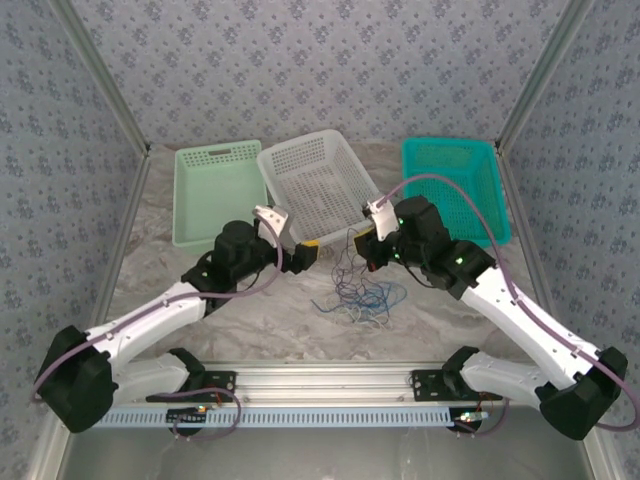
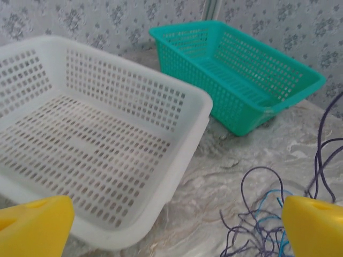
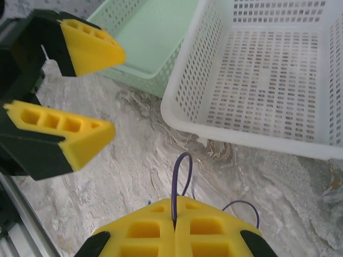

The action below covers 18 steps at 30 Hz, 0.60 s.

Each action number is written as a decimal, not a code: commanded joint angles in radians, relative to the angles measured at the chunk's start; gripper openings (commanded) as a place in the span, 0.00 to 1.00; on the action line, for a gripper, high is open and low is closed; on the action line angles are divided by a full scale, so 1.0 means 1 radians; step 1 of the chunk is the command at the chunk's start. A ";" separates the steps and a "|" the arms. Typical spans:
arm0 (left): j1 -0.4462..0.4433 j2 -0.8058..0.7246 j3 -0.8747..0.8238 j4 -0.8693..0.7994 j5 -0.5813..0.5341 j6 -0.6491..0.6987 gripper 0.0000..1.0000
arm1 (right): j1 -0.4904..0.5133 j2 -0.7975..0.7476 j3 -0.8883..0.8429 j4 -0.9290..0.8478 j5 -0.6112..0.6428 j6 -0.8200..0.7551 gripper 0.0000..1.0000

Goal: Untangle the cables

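From above I can't tell the cables [image 1: 362,295] apart strand by strand; they're too thin. At the right wrist one purple strand [image 3: 174,184] disappears into the seam of the closed right end effector [image 3: 174,206]. The left wrist's bottom edge crops both fingers [image 2: 313,225] of the left end effector [image 2: 178,214].

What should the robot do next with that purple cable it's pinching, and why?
Probably raise the right fingers gently up and away from the tangle. They are shut on one purple cable, while the other strands lie in a loose heap on the table, so a slow lift should start drawing that one strand free.
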 commanded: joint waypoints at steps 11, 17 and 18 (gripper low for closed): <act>-0.082 0.176 0.137 0.156 0.111 0.063 0.98 | -0.034 -0.046 -0.118 0.111 -0.223 0.016 0.10; -0.092 0.238 0.170 0.183 0.235 0.067 0.84 | -0.061 -0.060 -0.150 0.131 -0.238 0.018 0.11; -0.093 0.248 0.180 0.169 0.251 0.071 0.82 | -0.071 -0.064 -0.152 0.135 -0.240 0.022 0.11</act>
